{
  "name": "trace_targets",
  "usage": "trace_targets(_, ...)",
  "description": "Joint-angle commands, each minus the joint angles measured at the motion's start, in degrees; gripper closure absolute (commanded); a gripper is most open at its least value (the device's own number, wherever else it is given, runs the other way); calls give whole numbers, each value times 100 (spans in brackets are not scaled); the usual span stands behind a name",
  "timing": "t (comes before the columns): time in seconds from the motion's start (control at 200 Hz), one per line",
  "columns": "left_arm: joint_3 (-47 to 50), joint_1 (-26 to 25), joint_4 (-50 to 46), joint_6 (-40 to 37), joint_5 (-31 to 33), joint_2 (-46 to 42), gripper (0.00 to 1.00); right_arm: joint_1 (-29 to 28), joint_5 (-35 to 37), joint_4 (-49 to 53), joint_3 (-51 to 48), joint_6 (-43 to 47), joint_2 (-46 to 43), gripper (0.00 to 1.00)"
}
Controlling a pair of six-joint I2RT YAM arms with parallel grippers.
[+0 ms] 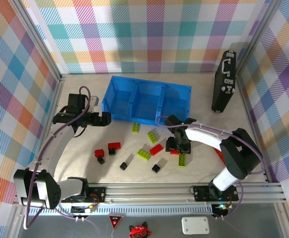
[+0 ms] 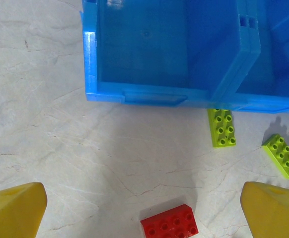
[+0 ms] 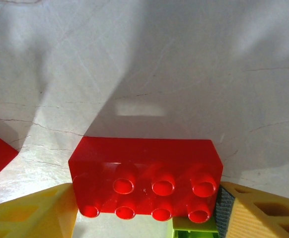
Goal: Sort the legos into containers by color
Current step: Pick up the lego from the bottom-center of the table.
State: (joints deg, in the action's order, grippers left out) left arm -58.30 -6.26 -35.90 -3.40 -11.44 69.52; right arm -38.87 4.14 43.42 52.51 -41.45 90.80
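**Top view.** The three-compartment blue bin stands at upper centre of the table, and all three compartments look empty. A black case stands upright at upper right, well apart from the bin. The bricks lie loose below the bin at mid-frame:
- lime ones nearest its front wall
- red ones to the left and centre
- black ones lowest

The left gripper sits just left of the bin's lower left corner, its jaws spread wide and empty. The right gripper points down among the bricks, right of centre.

**Left wrist view.** The yellow fingers occupy the two lower corners, far apart, with bare table between them. A loose brick lies at bottom centre. Two lime bricks lie below the bin's front wall at right, and one touches it.

**Right wrist view.** A red brick, studs toward the camera, sits between the fingers. Each finger is beside one end of it, and the grip is still closing on the brick. A lime edge shows under its lower right corner. Whether the brick is clear of the table cannot be told.
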Motion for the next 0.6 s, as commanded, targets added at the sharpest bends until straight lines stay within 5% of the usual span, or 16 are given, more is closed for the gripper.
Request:
trace_targets(0.0, 55, -24, -22, -97, 50, -104, 0, -40, 116, 9, -2, 23, 61, 29)
trace_targets(0.29, 65, -25, -16, -116, 111, -158, 0, -33, 398, 122, 211, 180, 72, 45)
trace_targets(0.595, 65, -30, -31, -143, 151, -189, 0, -2, 699, 264, 889, 475, 380, 47)
